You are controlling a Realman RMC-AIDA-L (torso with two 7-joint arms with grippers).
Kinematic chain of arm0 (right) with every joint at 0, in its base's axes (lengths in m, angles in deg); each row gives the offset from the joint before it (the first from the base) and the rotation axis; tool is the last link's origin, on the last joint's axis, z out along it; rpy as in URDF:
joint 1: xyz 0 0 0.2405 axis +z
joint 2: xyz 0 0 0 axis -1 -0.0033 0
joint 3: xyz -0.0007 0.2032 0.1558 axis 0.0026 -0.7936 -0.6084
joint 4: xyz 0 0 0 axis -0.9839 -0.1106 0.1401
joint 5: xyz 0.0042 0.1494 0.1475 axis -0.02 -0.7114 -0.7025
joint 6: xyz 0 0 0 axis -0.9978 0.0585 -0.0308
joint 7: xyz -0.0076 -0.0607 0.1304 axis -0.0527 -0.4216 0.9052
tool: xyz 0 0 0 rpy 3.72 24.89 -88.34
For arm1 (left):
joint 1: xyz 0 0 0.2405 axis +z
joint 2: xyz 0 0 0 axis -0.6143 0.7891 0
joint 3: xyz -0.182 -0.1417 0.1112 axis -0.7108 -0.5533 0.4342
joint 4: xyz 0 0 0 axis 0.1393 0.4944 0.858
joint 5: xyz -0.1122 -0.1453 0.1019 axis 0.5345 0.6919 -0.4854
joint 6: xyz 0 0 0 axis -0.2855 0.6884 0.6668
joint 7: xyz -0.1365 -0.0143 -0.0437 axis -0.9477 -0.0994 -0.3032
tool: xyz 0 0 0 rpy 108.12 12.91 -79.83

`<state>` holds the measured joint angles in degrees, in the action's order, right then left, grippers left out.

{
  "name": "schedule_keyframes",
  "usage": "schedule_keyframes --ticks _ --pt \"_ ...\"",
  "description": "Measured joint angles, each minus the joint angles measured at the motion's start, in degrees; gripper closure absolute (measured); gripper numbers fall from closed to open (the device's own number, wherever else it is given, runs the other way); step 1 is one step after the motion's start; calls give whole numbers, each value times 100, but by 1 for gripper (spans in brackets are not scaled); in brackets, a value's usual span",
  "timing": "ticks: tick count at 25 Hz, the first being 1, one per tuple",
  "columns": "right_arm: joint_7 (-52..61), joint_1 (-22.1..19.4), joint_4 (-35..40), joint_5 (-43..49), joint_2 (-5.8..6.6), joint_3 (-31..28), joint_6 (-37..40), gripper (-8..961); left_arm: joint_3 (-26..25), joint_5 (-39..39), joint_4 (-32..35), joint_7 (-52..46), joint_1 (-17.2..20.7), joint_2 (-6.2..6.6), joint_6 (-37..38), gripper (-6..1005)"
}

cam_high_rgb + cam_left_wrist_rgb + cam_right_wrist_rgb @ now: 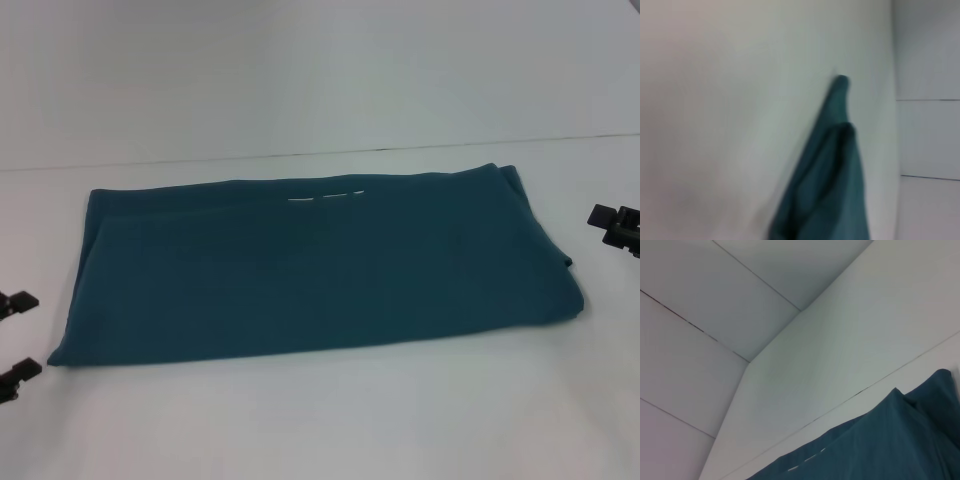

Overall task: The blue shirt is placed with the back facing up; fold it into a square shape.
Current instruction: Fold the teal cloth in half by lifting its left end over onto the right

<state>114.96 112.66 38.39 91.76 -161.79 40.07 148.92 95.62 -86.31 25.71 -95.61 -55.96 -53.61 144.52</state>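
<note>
Head view – blue shirt (320, 270), folded, flat

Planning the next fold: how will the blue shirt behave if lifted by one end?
The blue shirt lies flat in soft folded layers, so it will likely droop and the layers may slide apart. Probably light, and too wide for one gripper to lift evenly.

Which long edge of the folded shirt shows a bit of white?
The far edge of the blue shirt, away from the robot: a thin white streak near its middle. The near edge is plain teal.
</note>
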Motion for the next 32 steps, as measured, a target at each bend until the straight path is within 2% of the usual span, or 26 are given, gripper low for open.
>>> schedule_keyframes --ticks 13,32 --pt "3 17 0 5 2 -12 -61 298 92 -393 -320 -102 -236 -36 -684 53" --pt "-3 -26 -43 1 1 -12 -212 298 276 -478 -774 -40 -716 29 -1144 63"
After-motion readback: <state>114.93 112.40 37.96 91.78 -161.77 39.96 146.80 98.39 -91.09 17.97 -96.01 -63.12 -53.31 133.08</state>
